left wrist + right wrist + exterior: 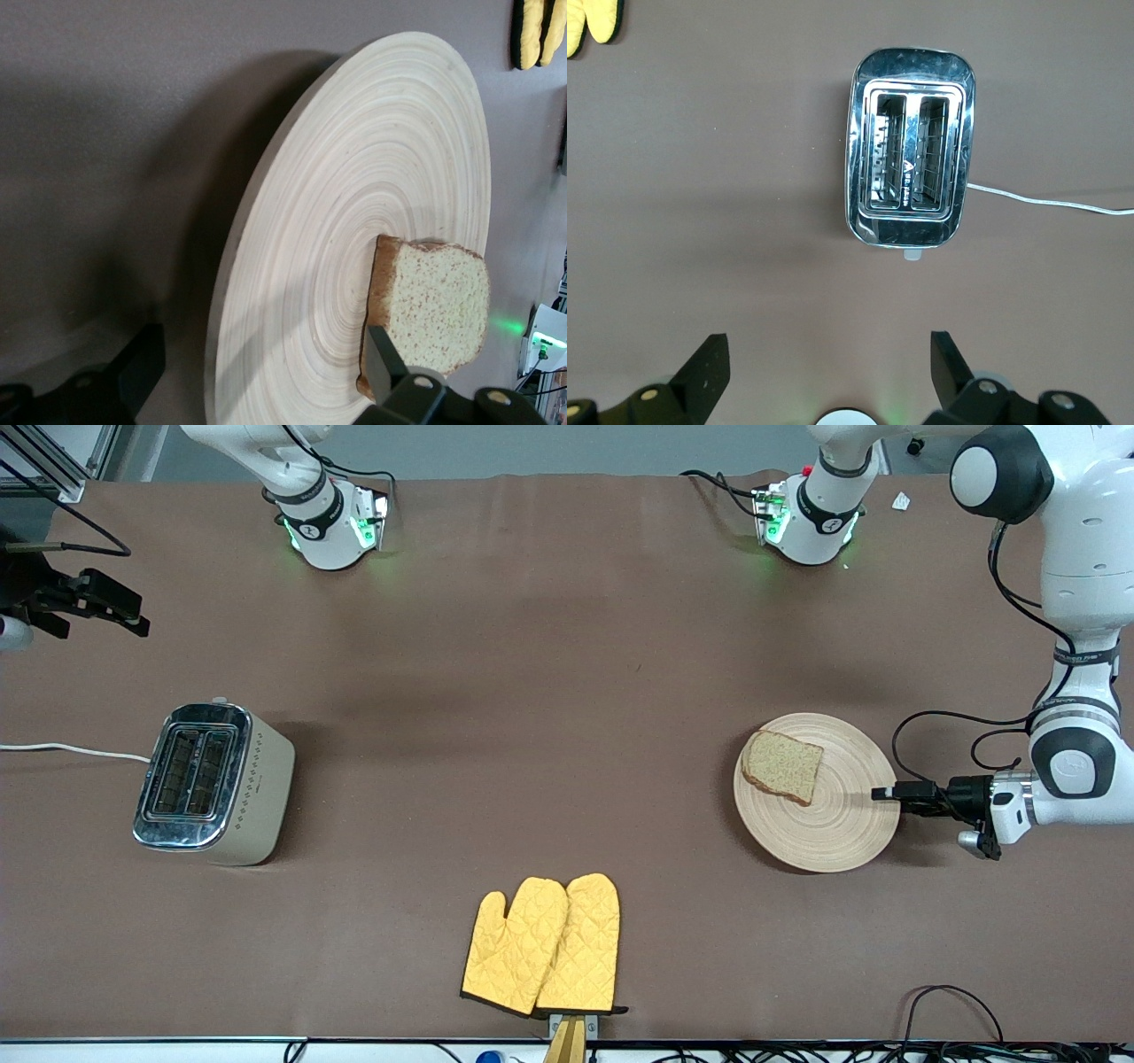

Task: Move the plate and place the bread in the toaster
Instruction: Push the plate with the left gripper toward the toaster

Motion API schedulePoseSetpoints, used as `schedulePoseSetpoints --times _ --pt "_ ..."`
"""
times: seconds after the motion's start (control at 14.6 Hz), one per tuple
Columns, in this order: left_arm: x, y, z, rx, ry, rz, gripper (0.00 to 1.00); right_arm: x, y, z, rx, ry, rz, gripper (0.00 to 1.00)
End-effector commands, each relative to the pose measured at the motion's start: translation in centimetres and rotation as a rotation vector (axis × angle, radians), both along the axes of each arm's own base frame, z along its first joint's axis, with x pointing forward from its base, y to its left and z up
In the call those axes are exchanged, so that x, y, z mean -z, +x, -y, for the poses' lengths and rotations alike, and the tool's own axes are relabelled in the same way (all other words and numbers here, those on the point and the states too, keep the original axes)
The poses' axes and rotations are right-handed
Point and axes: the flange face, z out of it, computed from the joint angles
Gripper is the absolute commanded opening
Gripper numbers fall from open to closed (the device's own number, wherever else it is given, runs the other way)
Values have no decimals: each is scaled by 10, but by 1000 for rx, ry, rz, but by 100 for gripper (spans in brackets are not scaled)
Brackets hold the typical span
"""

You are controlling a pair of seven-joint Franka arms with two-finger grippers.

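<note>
The front camera is looking down from high across the table [549,691], facing both robot bases. The left wrist camera is sitting low and close beside the plate [354,257], viewing along its face. The right wrist camera is looking straight down on the toaster [912,173] from above. Both wrist views are sharing their subjects with the front view.

A brown worktop [532,691] carries the toaster [213,781] toward the right arm's end, its white cord [71,750] trailing off the edge. The plate [833,824] lies toward the left arm's end. Yellow oven mitts [545,943] lie between them, nearer the front camera.
</note>
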Motion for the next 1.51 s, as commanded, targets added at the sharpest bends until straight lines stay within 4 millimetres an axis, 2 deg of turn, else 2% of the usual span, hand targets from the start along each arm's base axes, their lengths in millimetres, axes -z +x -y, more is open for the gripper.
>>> schedulePoseSetpoints --times 0.0,0.07,0.14,0.21,0.41,0.62,0.89,1.17,1.44 --pt "0 4 0 -6 -17 21 72 -3 -2 -3 4 17 1 100" --pt "0 3 1 -4 -21 16 46 -3 -2 -4 4 17 2 100" --pt "-1 4 1 -7 -21 13 28 -3 -2 -4 4 17 2 100" --pt "-1 4 2 -3 -22 13 18 -4 -2 -4 4 19 4 100" --pt "-2 4 2 5 -27 23 1 -11 -2 -11 -7 25 19 100" --pt "-1 4 9 78 -48 80 0 -11 -2 -14 -13 25 20 100" --pt "-11 10 48 112 -137 73 0 -9 -1 -12 -9 25 14 100" --pt "-20 23 113 54 -242 20 0 -8 0 -11 -9 25 13 100" --pt "-32 37 200 -17 -268 -31 0 -6 0 -9 -7 25 8 100"
